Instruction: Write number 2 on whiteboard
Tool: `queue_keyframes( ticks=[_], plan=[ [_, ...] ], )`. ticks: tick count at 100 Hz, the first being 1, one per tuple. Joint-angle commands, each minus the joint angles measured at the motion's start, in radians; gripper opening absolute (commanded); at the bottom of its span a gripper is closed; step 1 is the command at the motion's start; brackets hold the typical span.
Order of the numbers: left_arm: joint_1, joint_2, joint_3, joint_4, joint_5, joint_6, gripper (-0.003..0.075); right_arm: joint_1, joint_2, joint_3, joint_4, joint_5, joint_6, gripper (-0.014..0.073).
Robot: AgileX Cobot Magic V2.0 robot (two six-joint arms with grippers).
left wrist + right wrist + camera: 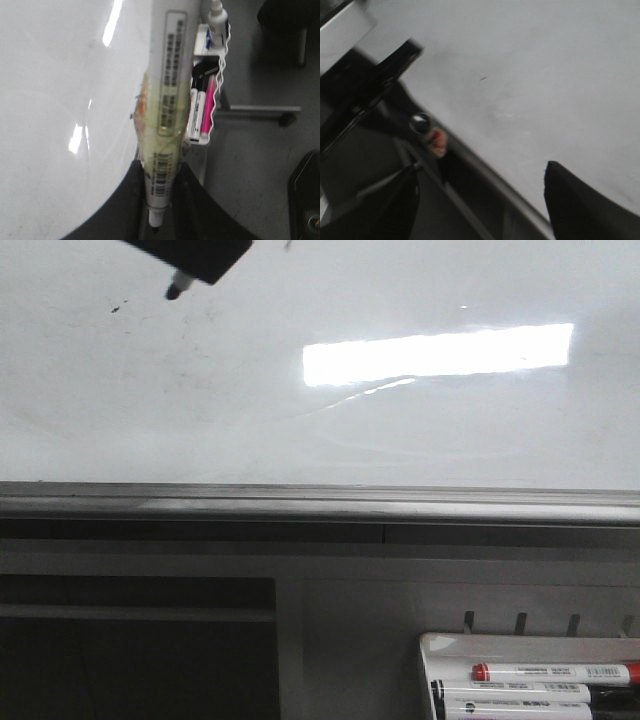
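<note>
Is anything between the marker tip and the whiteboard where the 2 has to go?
Nothing visible. The left gripper holds the marker, its tip over bare whiteboard near a small dark speck. No 2 is drawn yet.

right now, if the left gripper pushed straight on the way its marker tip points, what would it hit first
Probably the whiteboard: the marker held in the left gripper aims its tip at bare white surface near a small dark speck. The gap can't be judged.

The left gripper (190,258) is cropped by the front view's top edge. Tray markers (540,690) run off the bottom. The right wrist view is motion-blurred.
</note>
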Motion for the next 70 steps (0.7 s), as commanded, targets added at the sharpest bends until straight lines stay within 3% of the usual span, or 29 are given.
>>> queue_keyframes(
  ticks=[1, 23, 59, 66, 70],
  plan=[
    [-0.019, -0.037, -0.035, 0.094, 0.002, 0.008, -0.0020, 0.110, 0.077, -0.080, 0.039, 0.015, -0.117, 0.0472],
    [-0.026, -0.047, -0.035, 0.096, 0.019, 0.008, -0.0020, 0.257, 0.200, -0.092, 0.021, -0.165, -0.117, 0.0472],
    [-0.026, -0.047, -0.035, 0.083, 0.025, 0.008, -0.0020, 0.262, 0.350, -0.092, 0.019, -0.300, -0.117, 0.0468],
    [-0.026, -0.047, -0.035, 0.083, 0.025, 0.008, -0.0020, 0.262, 0.367, -0.092, 0.019, -0.281, -0.117, 0.0424],
    [-0.026, -0.047, -0.035, 0.080, 0.025, 0.008, -0.0020, 0.262, 0.378, -0.092, 0.019, -0.266, -0.117, 0.0356]
  ],
)
